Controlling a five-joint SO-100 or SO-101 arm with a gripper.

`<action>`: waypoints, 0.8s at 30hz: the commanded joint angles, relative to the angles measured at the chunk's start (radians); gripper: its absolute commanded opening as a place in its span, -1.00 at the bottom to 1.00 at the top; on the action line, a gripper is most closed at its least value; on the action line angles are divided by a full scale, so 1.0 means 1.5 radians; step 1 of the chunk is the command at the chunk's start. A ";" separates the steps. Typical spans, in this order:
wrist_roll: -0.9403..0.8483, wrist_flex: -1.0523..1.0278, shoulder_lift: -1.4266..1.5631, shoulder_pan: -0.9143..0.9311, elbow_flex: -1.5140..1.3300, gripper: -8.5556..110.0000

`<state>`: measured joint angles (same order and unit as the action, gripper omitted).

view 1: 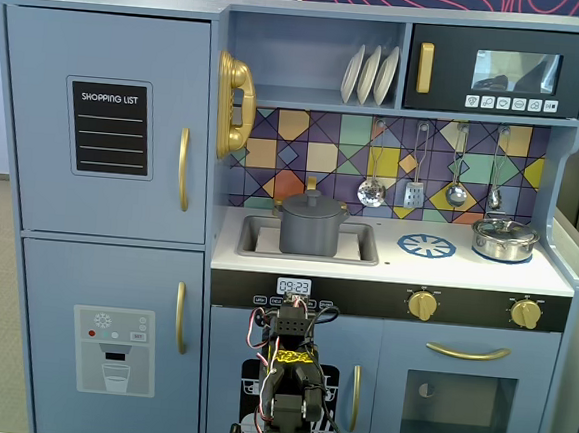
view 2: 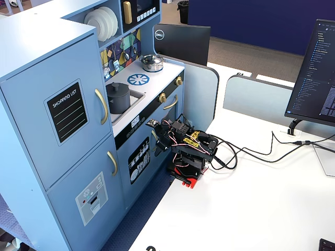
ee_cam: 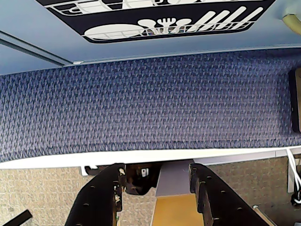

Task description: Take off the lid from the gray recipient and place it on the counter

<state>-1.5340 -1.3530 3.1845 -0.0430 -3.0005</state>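
Note:
The gray recipient (view 1: 310,234) (view 2: 119,100) stands in the sink basin (view 1: 258,237) of the toy kitchen. The lid (view 1: 311,205) (view 2: 118,87) rests on top of it, knob up. The counter (view 1: 396,267) (view 2: 165,67) runs to the right of the sink in a fixed view, with a printed blue burner (view 1: 427,246). My arm (view 1: 290,372) is folded low in front of the kitchen's lower doors, well below the pot. My gripper (ee_cam: 156,170) (view 2: 158,142) is open with nothing between its fingers. The wrist view shows neither the pot nor the lid.
A shiny silver pot (view 1: 504,239) (view 2: 152,63) sits at the counter's right end. Utensils (view 1: 372,191) hang on the tiled back wall. In the wrist view, blue carpet (ee_cam: 150,103) and the white table edge (ee_cam: 70,159) lie below the gripper. Monitors (view 2: 314,73) and cables (view 2: 251,151) occupy the white table.

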 commanded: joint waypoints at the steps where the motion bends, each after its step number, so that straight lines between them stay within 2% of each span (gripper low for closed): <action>1: 0.015 -0.119 -0.004 0.033 -0.001 -0.86; 11: 0.017 -0.119 -0.004 0.032 -0.001 -0.86; 14: 0.060 -0.082 -0.004 0.024 0.010 -0.86; 18: 0.115 -0.011 -0.016 0.018 0.117 -0.86; 24: 0.070 0.074 -0.089 0.019 0.357 -0.86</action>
<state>-1.4021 -1.2977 3.1094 -0.0153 -2.6737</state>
